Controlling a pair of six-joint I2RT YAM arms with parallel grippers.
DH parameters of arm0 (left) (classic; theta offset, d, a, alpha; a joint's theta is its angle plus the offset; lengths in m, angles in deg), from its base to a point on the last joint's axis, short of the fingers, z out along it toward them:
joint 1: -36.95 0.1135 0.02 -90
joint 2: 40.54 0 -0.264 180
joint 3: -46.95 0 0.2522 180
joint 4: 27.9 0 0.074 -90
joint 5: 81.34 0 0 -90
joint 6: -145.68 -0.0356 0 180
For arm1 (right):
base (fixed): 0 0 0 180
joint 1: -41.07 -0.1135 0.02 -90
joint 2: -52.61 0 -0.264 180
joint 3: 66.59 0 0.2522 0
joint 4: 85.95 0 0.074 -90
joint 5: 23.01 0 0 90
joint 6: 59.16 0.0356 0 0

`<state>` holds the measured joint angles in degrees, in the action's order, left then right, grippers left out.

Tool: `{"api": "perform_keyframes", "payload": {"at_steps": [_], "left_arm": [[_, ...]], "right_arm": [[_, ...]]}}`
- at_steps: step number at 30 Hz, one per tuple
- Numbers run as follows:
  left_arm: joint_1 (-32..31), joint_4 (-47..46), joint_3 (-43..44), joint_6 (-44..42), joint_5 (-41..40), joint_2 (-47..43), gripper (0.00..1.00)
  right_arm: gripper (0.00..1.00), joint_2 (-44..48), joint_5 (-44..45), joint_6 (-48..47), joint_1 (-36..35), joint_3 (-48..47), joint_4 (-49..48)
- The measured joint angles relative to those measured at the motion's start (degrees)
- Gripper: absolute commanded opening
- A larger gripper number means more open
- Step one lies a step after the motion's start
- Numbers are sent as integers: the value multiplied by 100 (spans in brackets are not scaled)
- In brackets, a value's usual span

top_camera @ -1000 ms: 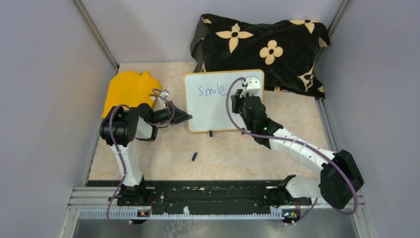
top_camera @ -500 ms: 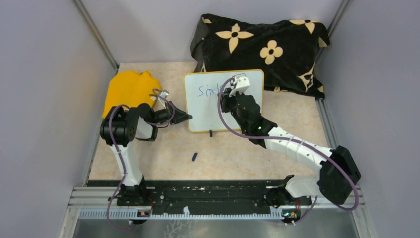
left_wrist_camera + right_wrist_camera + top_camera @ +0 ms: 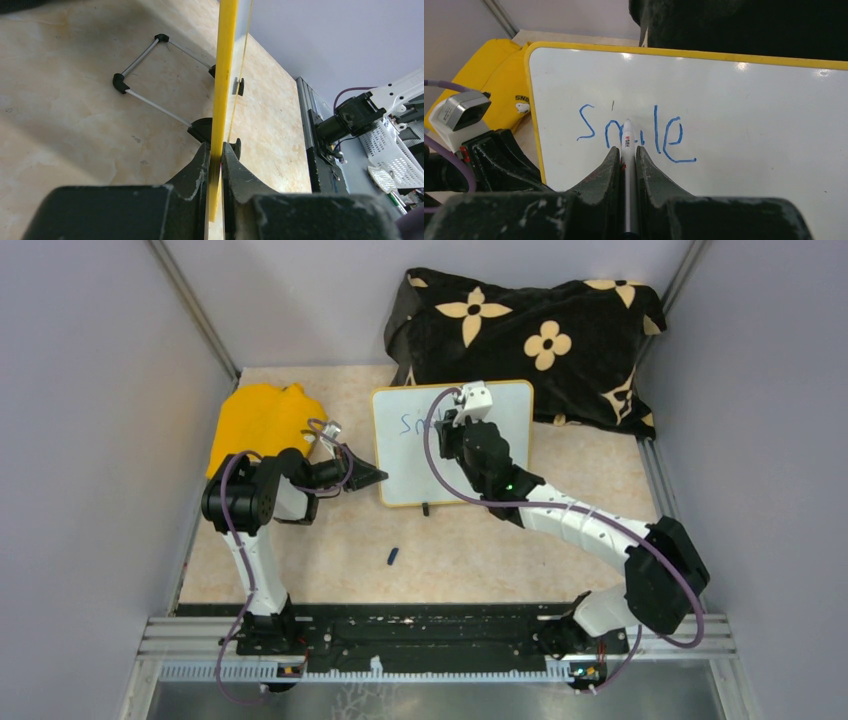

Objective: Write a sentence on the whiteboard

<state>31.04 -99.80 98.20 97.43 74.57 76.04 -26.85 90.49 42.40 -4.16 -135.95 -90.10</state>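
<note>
The whiteboard point(image 3: 420, 465) with its yellow rim stands in the middle of the table. My left gripper point(image 3: 375, 477) is shut on its left edge; in the left wrist view the yellow rim point(image 3: 223, 75) runs between the fingers of that gripper point(image 3: 216, 145). The sentence point(image 3: 664, 137) reads "Smile" in blue on the board point(image 3: 749, 100). My right gripper point(image 3: 626, 149) is shut on a white marker point(image 3: 627, 137), whose tip points at the middle of the word. From above, the right gripper point(image 3: 452, 428) hides most of the sentence point(image 3: 410, 423).
A black flowered cloth point(image 3: 530, 330) lies behind the board and a yellow bag point(image 3: 258, 420) to its left. A small blue cap point(image 3: 393, 557) lies on the table nearer the arms. The board's wire stand point(image 3: 150, 97) rests behind it.
My right arm has swung left along the board with the marker, from the end of the word to its middle, covering more letters. The left gripper has not moved.
</note>
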Motion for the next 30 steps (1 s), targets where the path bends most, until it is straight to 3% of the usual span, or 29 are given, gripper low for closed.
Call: {"api": "perform_keyframes", "payload": {"at_steps": [30], "left_arm": [[0,17,0,-2,0,0,0]], "right_arm": [[0,-111,175,11,42,-2,105]]}}
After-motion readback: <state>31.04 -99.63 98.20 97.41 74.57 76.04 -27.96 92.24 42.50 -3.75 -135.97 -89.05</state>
